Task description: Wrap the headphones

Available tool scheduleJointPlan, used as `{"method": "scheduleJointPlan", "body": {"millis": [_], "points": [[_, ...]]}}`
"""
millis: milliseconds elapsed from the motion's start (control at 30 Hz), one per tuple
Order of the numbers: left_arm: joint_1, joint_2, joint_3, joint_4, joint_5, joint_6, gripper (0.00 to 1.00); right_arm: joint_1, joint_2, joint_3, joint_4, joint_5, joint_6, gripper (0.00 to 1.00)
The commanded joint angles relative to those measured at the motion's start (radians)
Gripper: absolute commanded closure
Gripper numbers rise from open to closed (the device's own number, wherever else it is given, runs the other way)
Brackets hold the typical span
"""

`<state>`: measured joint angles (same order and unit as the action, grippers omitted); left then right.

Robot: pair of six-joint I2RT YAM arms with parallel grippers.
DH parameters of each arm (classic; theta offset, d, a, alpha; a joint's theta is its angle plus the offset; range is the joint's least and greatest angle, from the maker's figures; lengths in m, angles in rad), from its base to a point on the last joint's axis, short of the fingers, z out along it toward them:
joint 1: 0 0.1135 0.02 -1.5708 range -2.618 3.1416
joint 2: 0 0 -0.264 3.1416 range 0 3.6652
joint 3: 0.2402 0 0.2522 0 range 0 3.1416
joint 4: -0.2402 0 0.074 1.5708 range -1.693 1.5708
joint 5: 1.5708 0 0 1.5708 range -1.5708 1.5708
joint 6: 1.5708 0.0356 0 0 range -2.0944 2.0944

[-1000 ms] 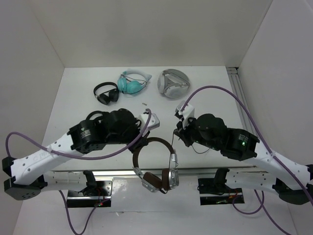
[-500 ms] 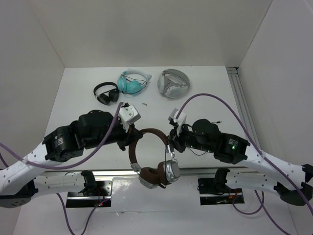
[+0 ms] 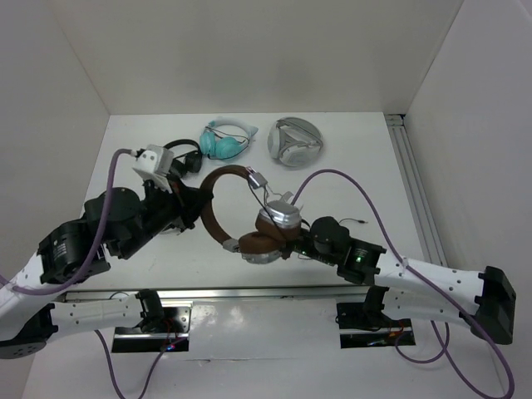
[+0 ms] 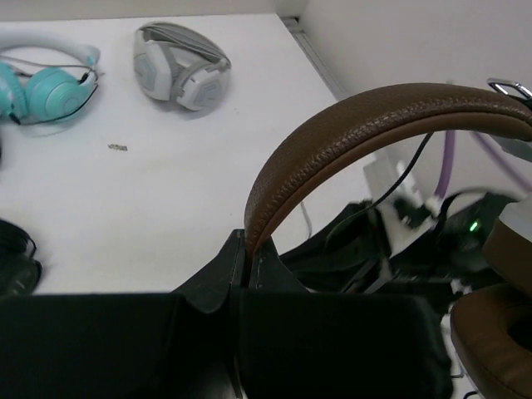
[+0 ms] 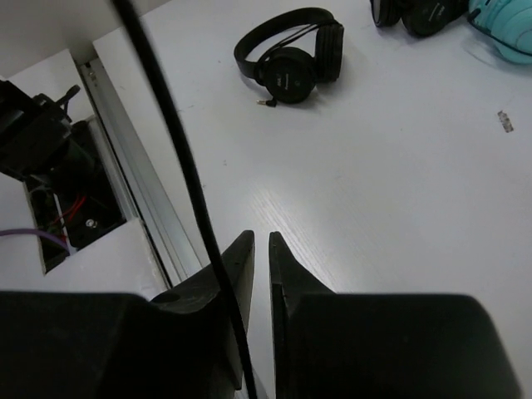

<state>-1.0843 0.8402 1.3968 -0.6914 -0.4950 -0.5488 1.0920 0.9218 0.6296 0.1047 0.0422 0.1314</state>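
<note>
Your left arm (image 3: 108, 229) reaches in from 8 o'clock, and the left jaws are clamped tight on the brown headband (image 4: 374, 112) of the headphones (image 3: 281, 219), which are over the middle of the bench (image 3: 357, 183) with the earcups toward 4 o'clock. Your right arm (image 3: 357, 258) stretches low from 4 o'clock to those earcups. The right jaws stand a bare slit apart with the black cable (image 5: 179, 158) crossing one finger, and you cannot tell whether they pinch it.

Bright even light; blurred dark foregrounds
</note>
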Motion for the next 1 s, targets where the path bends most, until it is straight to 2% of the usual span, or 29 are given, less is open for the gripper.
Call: {"method": "scheduleJointPlan", "body": {"millis": [0,167,267,367,500,567,600,667,700,733,800,833,867,967], "points": [[-0.002,-0.036,0.062,0.05,-0.181,-0.18,1.0,-0.015,0.035,-0.091,0.272,-0.004,0.034,0.8],[-0.002,-0.036,0.123,-0.068,-0.306,-0.351,1.0,-0.012,0.11,-0.205,0.485,-0.077,0.112,0.8],[-0.002,0.016,0.175,-0.143,-0.359,-0.413,1.0,0.028,0.155,-0.243,0.561,-0.077,0.132,0.88],[-0.002,0.079,0.231,-0.238,-0.433,-0.506,1.0,0.077,0.187,-0.277,0.57,-0.042,0.142,0.9],[0.01,0.135,0.313,-0.316,-0.507,-0.519,1.0,0.149,0.212,-0.355,0.609,0.053,0.165,0.9],[0.049,0.161,0.34,-0.329,-0.507,-0.504,1.0,0.19,0.212,-0.367,0.609,0.12,0.177,0.96],[0.069,0.189,0.349,-0.329,-0.493,-0.479,1.0,0.241,0.212,-0.367,0.572,0.154,0.177,1.0],[0.147,0.217,0.36,-0.329,-0.467,-0.455,1.0,0.308,0.184,-0.357,0.496,0.287,0.177,1.0],[0.179,0.229,0.36,-0.329,-0.458,-0.454,1.0,0.383,0.184,-0.346,0.463,0.33,0.177,1.0],[0.246,0.253,0.335,-0.338,-0.442,-0.454,1.0,0.422,0.184,-0.32,0.429,0.428,0.186,1.0],[0.312,0.273,0.309,-0.338,-0.389,-0.454,1.0,0.5,0.175,-0.283,0.326,0.513,0.198,1.0],[0.343,0.286,0.276,-0.326,-0.372,-0.454,1.0,0.569,0.192,-0.237,0.293,0.55,0.207,1.0],[0.398,0.286,0.257,-0.326,-0.34,-0.454,1.0,0.601,0.204,-0.21,0.253,0.615,0.208,1.0],[0.472,0.322,0.199,-0.3,-0.304,-0.454,1.0,0.715,0.276,-0.077,0.084,0.738,0.234,1.0]]}}
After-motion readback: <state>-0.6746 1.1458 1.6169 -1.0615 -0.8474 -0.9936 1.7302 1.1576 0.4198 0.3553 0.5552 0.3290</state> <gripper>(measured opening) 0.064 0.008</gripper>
